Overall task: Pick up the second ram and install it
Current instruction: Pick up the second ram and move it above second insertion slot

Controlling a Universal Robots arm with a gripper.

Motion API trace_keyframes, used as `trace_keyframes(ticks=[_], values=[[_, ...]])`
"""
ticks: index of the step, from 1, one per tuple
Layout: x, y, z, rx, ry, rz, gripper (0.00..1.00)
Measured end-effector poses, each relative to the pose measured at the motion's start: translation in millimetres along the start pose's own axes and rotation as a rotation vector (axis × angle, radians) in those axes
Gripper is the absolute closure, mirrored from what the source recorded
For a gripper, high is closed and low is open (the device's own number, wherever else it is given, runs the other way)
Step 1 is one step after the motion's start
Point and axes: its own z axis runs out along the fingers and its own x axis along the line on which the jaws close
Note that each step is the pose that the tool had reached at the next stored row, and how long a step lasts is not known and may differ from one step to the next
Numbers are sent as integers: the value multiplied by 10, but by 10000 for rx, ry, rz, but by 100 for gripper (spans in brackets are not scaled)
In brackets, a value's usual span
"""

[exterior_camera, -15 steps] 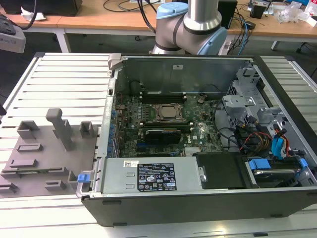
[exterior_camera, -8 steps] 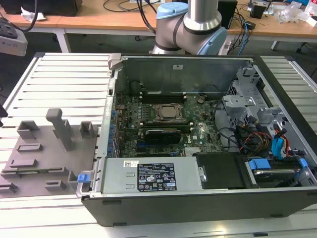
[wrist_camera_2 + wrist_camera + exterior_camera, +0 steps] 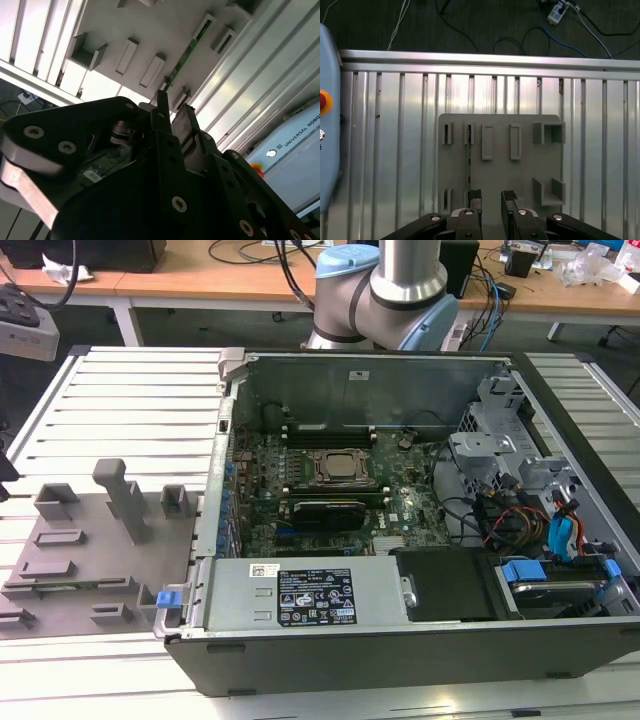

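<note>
I see the second ram standing on edge in a slot of the grey holder plate. Its near end is just beside one fingertip of my tool, outside the gap. The tool is spread and grips nothing. In the exterior view the plate lies at nine o'clock from the open computer case.

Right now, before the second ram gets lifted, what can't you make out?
- The second ram: edge-on in the first wrist view, chips unseen.
- Its near end: hidden behind the gripper in the second wrist view.
- The memory slots: latches and free slot too small in the exterior view.
- The arm: upper part cut off by the exterior view's top edge.
</note>
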Motion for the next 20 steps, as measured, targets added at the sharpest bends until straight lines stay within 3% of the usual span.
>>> trace_keyframes(ticks=[20], values=[[10,-6,143,-1,3,-80,70]])
